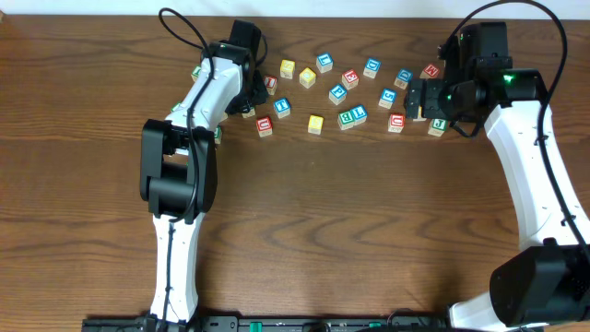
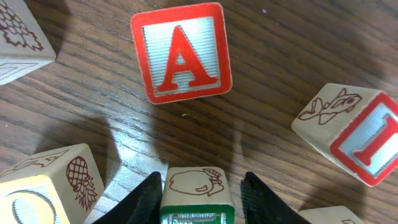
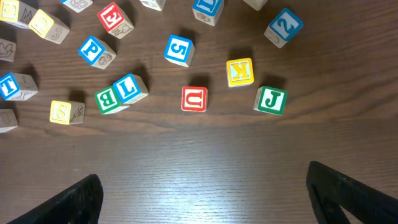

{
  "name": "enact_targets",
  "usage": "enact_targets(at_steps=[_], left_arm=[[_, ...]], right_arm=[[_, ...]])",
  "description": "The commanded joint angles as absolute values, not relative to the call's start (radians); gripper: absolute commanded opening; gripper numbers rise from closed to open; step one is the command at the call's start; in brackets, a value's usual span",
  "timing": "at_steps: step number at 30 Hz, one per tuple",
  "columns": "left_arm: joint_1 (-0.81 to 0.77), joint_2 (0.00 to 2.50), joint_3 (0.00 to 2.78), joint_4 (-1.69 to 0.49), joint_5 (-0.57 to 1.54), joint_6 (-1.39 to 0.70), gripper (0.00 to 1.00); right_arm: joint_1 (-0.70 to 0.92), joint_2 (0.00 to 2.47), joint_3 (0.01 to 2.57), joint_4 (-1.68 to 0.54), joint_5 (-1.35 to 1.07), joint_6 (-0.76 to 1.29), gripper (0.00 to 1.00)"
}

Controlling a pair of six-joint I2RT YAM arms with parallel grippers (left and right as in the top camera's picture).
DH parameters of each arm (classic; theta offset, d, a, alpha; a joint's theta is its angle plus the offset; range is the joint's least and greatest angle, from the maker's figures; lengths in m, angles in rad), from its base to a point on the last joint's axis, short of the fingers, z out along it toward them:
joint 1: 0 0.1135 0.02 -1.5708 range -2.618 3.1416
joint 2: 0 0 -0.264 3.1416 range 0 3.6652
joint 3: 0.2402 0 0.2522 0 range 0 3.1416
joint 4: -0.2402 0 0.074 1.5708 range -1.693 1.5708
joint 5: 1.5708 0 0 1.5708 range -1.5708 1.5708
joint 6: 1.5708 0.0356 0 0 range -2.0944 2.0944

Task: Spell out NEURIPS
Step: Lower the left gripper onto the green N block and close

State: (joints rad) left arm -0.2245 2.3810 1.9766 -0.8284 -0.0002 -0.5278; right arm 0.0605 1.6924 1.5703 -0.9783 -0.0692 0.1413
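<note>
Letter blocks lie scattered across the far side of the wooden table. My left gripper is low over the left end of the scatter. In the left wrist view its fingers straddle a green-faced block with an apple drawing; the left finger touches it and the right finger stands a little apart. A red A lies just beyond. My right gripper is wide open and empty above bare wood. In front of it lie a red U, a red E, a blue P and a yellow S.
Around the left gripper are a pineapple block, a grape block and a red I block. Near the U lie a green J, yellow K, blue 5, blue L and green B.
</note>
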Motion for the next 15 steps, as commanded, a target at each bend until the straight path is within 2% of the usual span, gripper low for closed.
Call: enact_targets(at_steps=[1, 15], left_arm=[[-0.227, 2.389, 2.0, -0.828, -0.016, -0.532, 0.4], [-0.227, 2.38, 2.001, -0.853, -0.016, -0.477, 0.28]], right_arm=[[0.065, 1.691, 1.588, -0.98, -0.059, 0.149, 0.99], [0.065, 1.691, 1.588, -0.98, -0.059, 0.149, 0.99]])
